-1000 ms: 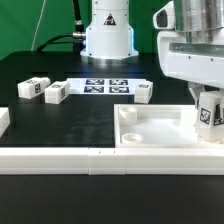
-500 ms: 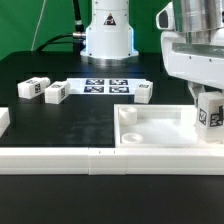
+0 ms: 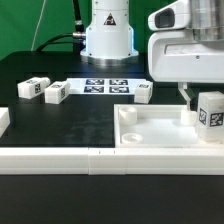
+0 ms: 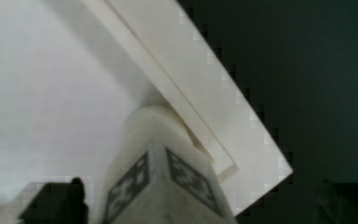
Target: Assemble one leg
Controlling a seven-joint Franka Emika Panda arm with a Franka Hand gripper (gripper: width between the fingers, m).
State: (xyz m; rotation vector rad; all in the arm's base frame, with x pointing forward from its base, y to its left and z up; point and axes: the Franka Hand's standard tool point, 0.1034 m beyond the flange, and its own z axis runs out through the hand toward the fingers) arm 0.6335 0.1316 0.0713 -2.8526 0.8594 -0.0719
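Observation:
A leg [image 3: 210, 111], a small white block with marker tags, stands upright in the corner of the large white square panel [image 3: 158, 136] on the exterior view's right. My gripper [image 3: 199, 96] is just above it, fingers either side of its top, open with a gap to it. In the wrist view the leg [image 4: 165, 165] stands between the dark fingertips [image 4: 59, 202] against the panel's raised rim [image 4: 190, 70]. Three more legs lie on the black table: two at the left [image 3: 30, 88], [image 3: 55, 92] and one behind the panel [image 3: 143, 92].
The marker board [image 3: 105, 86] lies in front of the robot base [image 3: 108, 35]. A long white rail [image 3: 60, 160] runs along the table's front edge. A white block [image 3: 3, 120] sits at the far left edge.
The gripper has opened. The leg has stayed standing in the panel's corner, now free of the fingers.

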